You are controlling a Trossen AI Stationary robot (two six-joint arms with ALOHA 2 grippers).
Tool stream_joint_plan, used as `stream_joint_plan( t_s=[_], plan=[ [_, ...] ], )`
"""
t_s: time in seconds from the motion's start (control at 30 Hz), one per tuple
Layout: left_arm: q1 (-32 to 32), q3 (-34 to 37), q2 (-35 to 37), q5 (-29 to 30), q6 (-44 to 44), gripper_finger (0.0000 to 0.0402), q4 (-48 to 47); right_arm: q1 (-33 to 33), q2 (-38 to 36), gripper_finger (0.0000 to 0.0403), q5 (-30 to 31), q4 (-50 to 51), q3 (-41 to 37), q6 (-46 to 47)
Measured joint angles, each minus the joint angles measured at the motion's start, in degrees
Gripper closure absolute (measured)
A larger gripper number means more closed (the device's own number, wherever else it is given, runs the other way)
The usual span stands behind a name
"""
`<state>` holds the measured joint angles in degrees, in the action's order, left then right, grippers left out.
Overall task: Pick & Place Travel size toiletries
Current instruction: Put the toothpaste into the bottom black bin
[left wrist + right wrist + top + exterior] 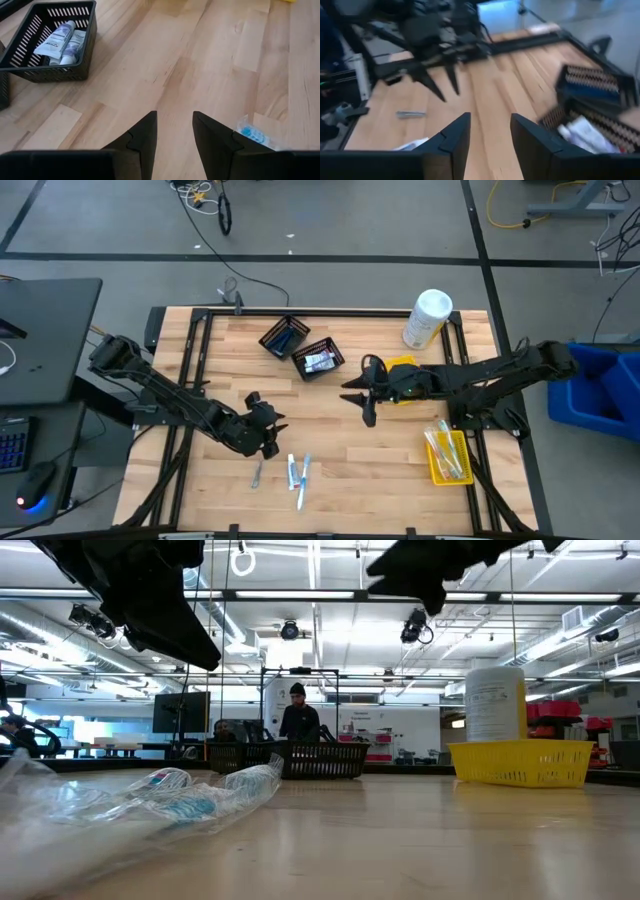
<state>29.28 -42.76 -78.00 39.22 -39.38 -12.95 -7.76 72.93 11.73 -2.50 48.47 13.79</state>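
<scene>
A wrapped blue-white toothbrush, a small white toothpaste tube and a small silver piece [257,472] lie flat on the wood near the table's near edge. In the low view the toothbrush shows in a clear wrapper. My left gripper [277,434] hovers open just to the far-left of it, and the wrapped toothbrush [252,133] lies beside its fingers. My right gripper [357,401] is open above mid-table, clear of everything. White toothpaste tubes [61,40] lie in a black mesh basket [318,361]. A second black basket [283,337] holds dark blue items.
A big white canister [428,318] lies at the far right. One yellow bin [448,456] with toiletries sits near the right edge, and another yellow bin [402,366] lies under my right arm. Bare wood spreads between the two grippers. A person [298,720] stands in the room beyond.
</scene>
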Motion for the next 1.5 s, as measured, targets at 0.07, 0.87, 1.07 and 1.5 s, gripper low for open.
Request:
stream_joint_plan(
  t_s=[0.07,0.87,1.07,1.5],
  plan=[
    [0.00,0.00,0.00,0.00,0.01,0.0267,0.00,-0.99,0.00,0.0258,-0.37,-1.70,0.00,-2.59],
    [0.01,0.00,0.00,0.49,0.15,0.0267,0.46,-4.79,7.40,0.0173,-1.94,-7.31,0.04,-5.27],
    [0.01,0.00,0.00,-2.74,-0.60,0.0267,0.71,-6.80,13.01,0.0154,-7.40,-10.53,0.04,-6.08],
    [2.31,0.00,0.00,-4.46,-0.89,0.0267,0.89,-11.62,23.98,0.0172,-10.15,-25.07,0.04,-10.68]
  ],
)
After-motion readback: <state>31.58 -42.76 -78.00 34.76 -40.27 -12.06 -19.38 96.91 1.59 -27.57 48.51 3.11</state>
